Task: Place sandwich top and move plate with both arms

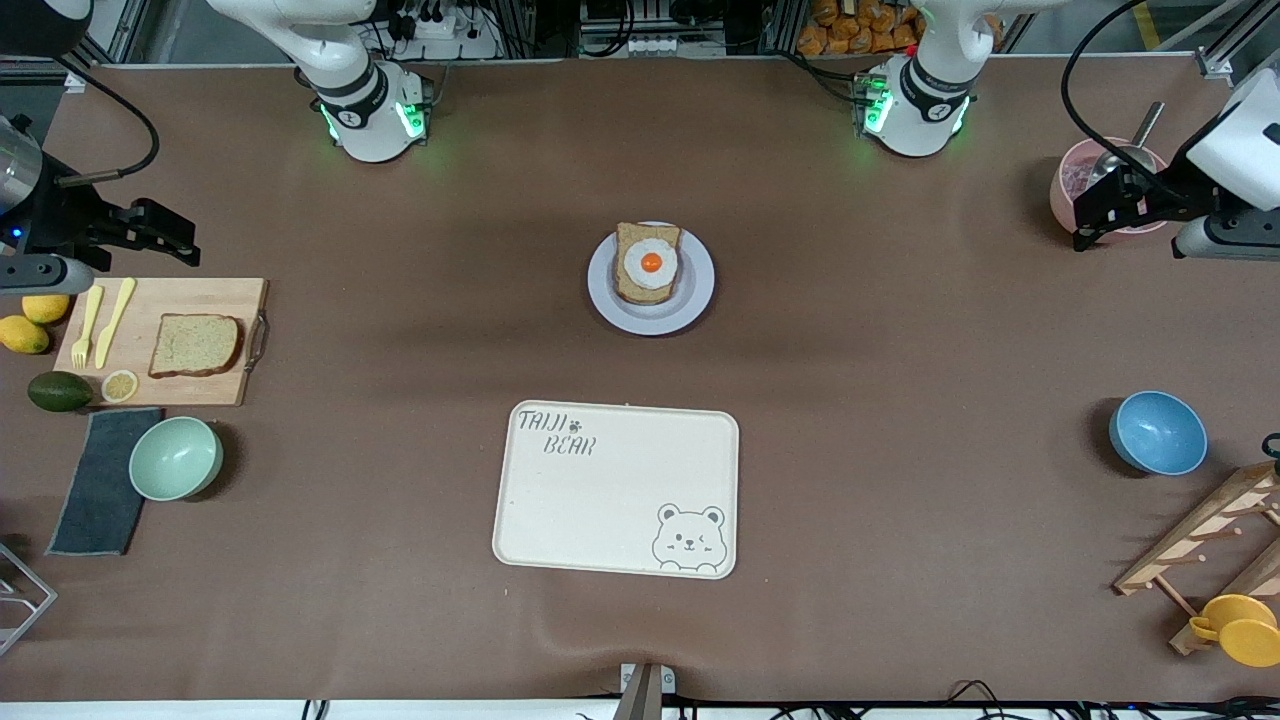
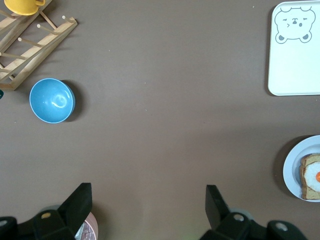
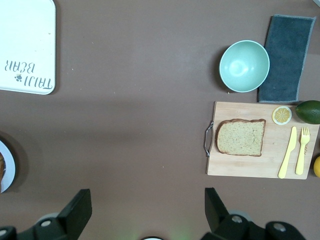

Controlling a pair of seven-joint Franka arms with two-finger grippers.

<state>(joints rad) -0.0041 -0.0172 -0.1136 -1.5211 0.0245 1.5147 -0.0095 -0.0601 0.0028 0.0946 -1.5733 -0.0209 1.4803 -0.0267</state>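
While both arms wait high at the table's two ends, the sandwich top [image 1: 195, 345] lies flat on a wooden cutting board [image 1: 160, 342] by the table's edge at the right arm's end, a speckled tan slice with a darker crust, squarish with one rounded side. It looks light and soft, likely to bend or dent under a hard pinch, so a gentle hold across its crusted edges seems safest. Beside it on the board rest a pale yellow knife [image 1: 114, 320] and fork [image 1: 86, 325] and a lemon slice [image 1: 120, 385].

At the table's middle sits the plate [image 1: 651, 279], round, flat, lavender-grey and smooth, carrying a second slice topped with a glossy fried egg [image 1: 650, 263]. Rigid but low-rimmed, it probably needs a grip at two facing points on its rim. Nearer the front camera lies a cream rectangular tray [image 1: 616, 489] with a bear drawing.

The right gripper [image 3: 145, 212] hovers over bare table near the board, jaws wide and empty; the left gripper [image 2: 147, 210] hangs by a pink bowl [image 1: 1104, 185], equally wide.
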